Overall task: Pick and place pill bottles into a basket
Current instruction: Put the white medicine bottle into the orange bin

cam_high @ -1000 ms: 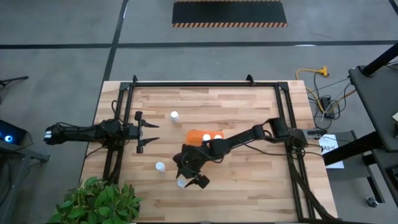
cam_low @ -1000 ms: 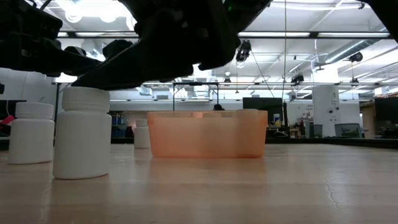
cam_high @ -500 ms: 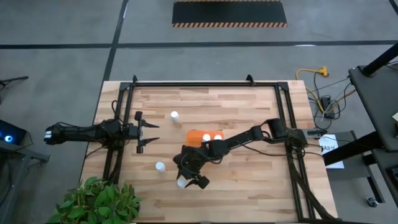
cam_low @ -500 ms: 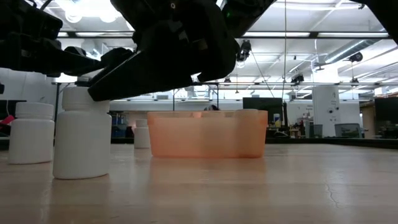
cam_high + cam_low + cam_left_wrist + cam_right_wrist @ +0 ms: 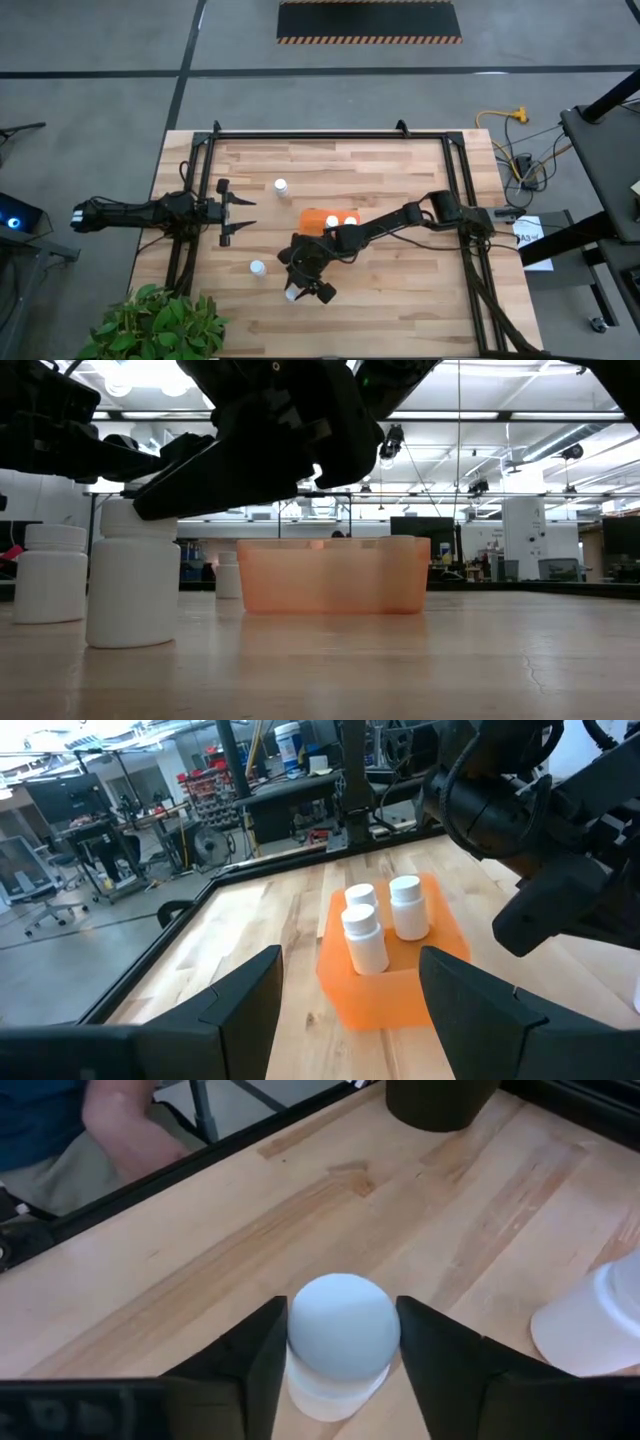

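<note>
A white pill bottle (image 5: 291, 293) stands on its base near the table's front; it shows in the low view (image 5: 130, 585) and its round cap shows in the right wrist view (image 5: 342, 1328). My right gripper (image 5: 303, 280) is over it, closing on its cap. Two more bottles stand free, one to its left (image 5: 257, 267) and one farther back (image 5: 281, 186). The orange basket (image 5: 313, 217) holds three upright bottles (image 5: 363, 935) (image 5: 407, 905). My left gripper (image 5: 238, 212) waits open and empty at the left. My right gripper has the bottle's round cap (image 5: 342, 1370) between its two fingers (image 5: 250, 1365), one on each side. The fingers come from above, slanting down. The bottle stands upright with its base on the table (image 5: 130, 640).
A black frame (image 5: 330, 135) borders the table. A potted plant (image 5: 150, 320) stands at the near left corner. A person's arm (image 5: 120, 1120) shows beyond the table's edge. Bare wood lies to the right of the basket (image 5: 420, 270).
My right gripper has come down over the near bottle's cap. The bottle stands where it was.
</note>
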Robot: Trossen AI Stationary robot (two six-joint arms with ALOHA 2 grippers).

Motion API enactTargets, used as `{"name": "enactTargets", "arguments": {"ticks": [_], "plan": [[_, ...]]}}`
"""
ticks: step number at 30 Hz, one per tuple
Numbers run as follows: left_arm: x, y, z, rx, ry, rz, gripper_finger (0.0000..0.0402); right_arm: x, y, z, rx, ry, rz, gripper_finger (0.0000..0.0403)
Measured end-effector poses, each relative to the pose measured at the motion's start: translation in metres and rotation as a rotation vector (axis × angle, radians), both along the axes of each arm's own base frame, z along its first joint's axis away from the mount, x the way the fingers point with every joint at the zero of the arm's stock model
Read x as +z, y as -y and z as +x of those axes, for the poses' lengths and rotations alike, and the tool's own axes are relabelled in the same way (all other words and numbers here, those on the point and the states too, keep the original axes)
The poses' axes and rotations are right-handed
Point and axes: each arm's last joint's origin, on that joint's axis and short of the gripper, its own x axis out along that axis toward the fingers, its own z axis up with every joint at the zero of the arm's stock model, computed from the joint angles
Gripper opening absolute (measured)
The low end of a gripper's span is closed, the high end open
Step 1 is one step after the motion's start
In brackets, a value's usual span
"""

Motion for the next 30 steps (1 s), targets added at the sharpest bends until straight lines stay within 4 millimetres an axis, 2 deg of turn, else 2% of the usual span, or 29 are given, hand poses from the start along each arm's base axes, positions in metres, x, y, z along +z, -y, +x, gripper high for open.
{"name": "enactTargets", "arguments": {"ticks": [4,9,15,20,30], "plan": [[0.0,0.0,0.0,0.0,0.0,0.0,0.0218,0.0,0.0,0.0,0.001,0.001,-0.002,0.0141],[0.0,0.0,0.0,0.0,0.0,0.0,0.0218,0.0,0.001,0.0,-0.005,-0.005,0.003,0.0141],[0.0,0.0,0.0,0.0,-0.001,0.0,0.0218,0.017,0.008,0.007,-0.058,-0.078,0.029,0.0141],[0.0,0.0,0.0,0.0,0.0,0.0,0.0218,0.031,0.009,0.013,-0.145,-0.096,0.013,0.0141],[0.0,0.0,0.0,0.0,-0.001,0.0,0.0218,0.032,0.019,0.016,-0.327,-0.145,0.029,0.0141]]}}
